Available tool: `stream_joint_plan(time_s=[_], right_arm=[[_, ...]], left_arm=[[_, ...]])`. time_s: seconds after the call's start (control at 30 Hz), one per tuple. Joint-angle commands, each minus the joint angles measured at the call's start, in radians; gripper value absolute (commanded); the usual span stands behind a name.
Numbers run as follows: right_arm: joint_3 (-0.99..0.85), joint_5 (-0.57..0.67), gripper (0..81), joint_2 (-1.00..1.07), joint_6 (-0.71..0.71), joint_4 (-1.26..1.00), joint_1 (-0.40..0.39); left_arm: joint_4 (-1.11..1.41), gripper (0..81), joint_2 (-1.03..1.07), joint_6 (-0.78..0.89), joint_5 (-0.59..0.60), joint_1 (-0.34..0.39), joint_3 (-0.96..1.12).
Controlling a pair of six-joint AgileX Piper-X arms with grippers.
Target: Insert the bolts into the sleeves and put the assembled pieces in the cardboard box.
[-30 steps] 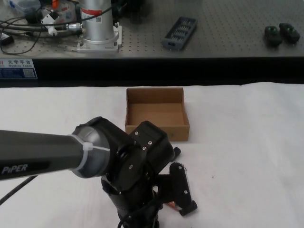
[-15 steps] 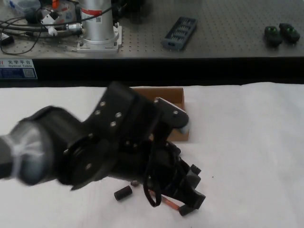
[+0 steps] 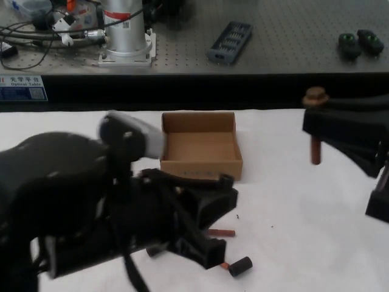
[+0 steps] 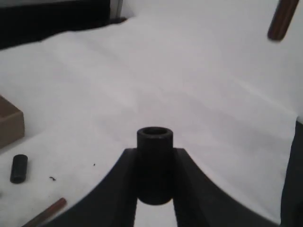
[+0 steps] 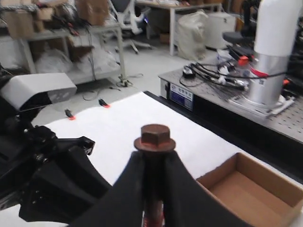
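On a white-covered table (image 3: 304, 201), seen from the high camera, the right end effector (image 3: 315, 121) holds a bolt (image 3: 315, 146) upright, head uppermost, well to the right of the open cardboard box (image 3: 200, 164). Two more bolts (image 3: 220, 233) and three loose sleeves (image 3: 240, 266) lie on the cloth in front of the box, beside the bulky left arm (image 3: 85, 201). The left wrist camera gives the close look: the left end effector (image 4: 155, 158) is clamped on a black sleeve (image 4: 155, 142), its hollow end showing, above the cloth. The right wrist camera shows its fingers (image 5: 130, 189) pinched on the bolt's shank just under the hexagonal head. The count is three bolts, four sleeves and one box. Behind stands a perforated metal table (image 3: 273, 36) with a silver post (image 3: 124, 30) and cables.
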State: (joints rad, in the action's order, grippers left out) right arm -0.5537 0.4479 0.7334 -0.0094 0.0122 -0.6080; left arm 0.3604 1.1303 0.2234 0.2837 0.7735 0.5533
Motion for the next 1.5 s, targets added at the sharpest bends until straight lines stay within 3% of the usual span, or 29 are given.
stream_joint_plan(time_s=[0.0,0.3,0.53,0.67,0.83,1.33,1.47], right_arm=[[0.043,0.078,3.4,-0.009,0.071,-0.146,-0.002],[0.069,0.244,3.4,0.114,0.204,-0.325,-0.002],[0.069,0.274,3.4,0.266,0.32,-0.581,-0.055],[0.069,0.273,3.4,0.313,0.332,-0.645,-0.101],[0.069,0.273,3.4,0.32,0.332,-0.651,-0.127],[0.069,0.262,3.4,0.32,0.326,-0.653,-0.122],[0.069,0.207,3.4,0.32,0.322,-0.662,-0.102]], left_arm=[[0.114,0.6,-0.065,0.07,-0.023,-0.002,-0.081],[0.118,0.6,-0.101,0.07,0.043,0.003,-0.121],[0.152,0.6,-0.101,0.072,0.064,0.003,-0.121],[0.152,0.6,-0.101,0.069,0.151,0.003,-0.121],[0.183,0.6,-0.101,0.067,0.175,0.003,-0.121],[0.272,0.6,-0.131,0.049,0.175,0.003,-0.121],[0.267,0.6,-0.156,0.037,0.171,0.003,-0.126]])
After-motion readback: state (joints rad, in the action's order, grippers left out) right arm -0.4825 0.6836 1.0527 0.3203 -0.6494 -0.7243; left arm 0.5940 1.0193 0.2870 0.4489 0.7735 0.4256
